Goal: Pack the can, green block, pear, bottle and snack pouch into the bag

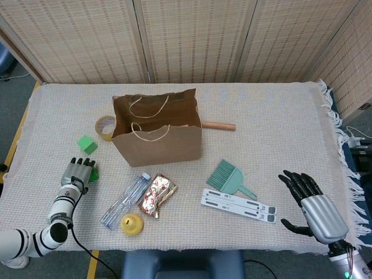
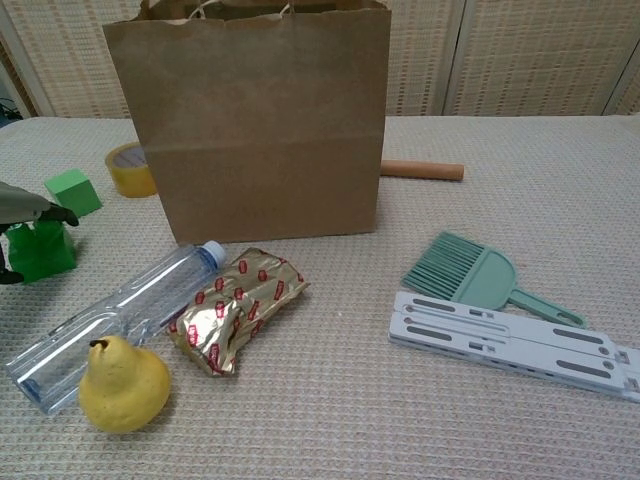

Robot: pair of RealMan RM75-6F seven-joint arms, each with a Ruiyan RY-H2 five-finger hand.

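We are at a cloth-covered surface [image 1: 279,116] with a brown paper bag [image 1: 157,142] standing open near its middle. Our left hand [image 1: 77,172] sits at the left edge, fingers curled around a dark green block [image 2: 40,250]; whether it grips firmly or only touches, we cannot tell. A second, lighter green cube [image 1: 86,143] lies just beyond it, apart from the hand. Our right hand [image 1: 311,203] hovers at the far right, fingers spread, holding nothing.

Between the left hand and the bag's front lie the bottle [image 1: 124,200], on its side, the snack pouch [image 1: 157,195] touching it, and the pear [image 1: 132,224] at the near edge. We see no can on the surface; it may be in the bag already, but the interior is too dark to say.

The step in hand appears to be taking the block. To do it well, we should close fully around it before lifting, raise it above the bag's rim and looped handles [image 1: 149,107], and release over the open mouth, not the front wall, so the light paper does not tip.

A tape roll [image 1: 105,127], wooden dowel [image 1: 218,125], brush [image 1: 229,177] and white rails [image 1: 238,204] lie nearby.
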